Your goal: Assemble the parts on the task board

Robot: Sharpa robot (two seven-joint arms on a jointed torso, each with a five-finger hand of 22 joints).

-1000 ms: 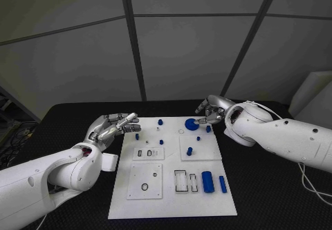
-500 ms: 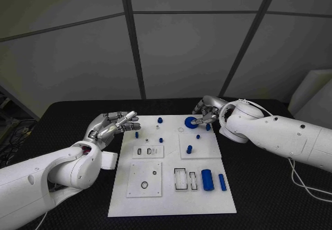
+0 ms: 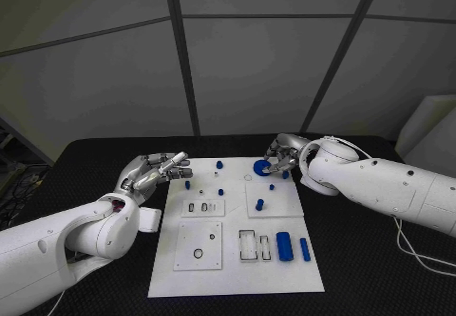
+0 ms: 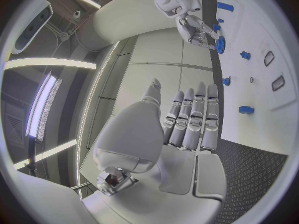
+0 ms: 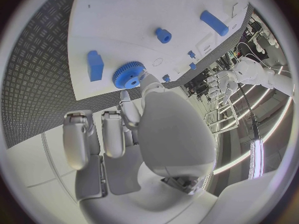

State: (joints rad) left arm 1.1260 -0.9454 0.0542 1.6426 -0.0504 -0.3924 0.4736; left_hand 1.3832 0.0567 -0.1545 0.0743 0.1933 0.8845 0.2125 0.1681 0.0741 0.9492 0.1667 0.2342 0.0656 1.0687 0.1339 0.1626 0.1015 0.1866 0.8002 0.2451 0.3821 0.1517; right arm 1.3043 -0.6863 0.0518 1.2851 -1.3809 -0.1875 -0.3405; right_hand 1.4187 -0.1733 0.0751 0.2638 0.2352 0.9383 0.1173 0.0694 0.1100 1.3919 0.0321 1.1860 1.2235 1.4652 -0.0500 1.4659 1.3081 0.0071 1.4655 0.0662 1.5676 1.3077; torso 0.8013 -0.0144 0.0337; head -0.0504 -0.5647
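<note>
The blue gear (image 3: 261,168) sat at the upper right of the white board (image 3: 238,276), a little above the middle of the head picture. The right hand (image 3: 283,155) was at it, fingertips on its toothed rim, so the hand seemed to pinch the gear; how firm the hold was could not be told. In the right wrist picture the same gear (image 5: 129,74) lay just beyond the fingertips, with a small blue block (image 5: 94,65) beside it to the left.

The step in hand looked like taking hold of the gear. The next move probably called for a steady lift with the gear kept level, and some care not to knock the block.

The left hand (image 3: 155,171) hovered over the board's upper left edge, fingers straight, close together and holding nothing.

Lower on the board, a framed recess (image 3: 248,248) stood empty, and a thick blue cylinder (image 3: 284,247) and a thinner blue rod (image 3: 305,250) lay loose to its right. Another recessed plate (image 3: 199,247) at lower left showed a small dark ring (image 3: 199,255) and a larger one.
</note>
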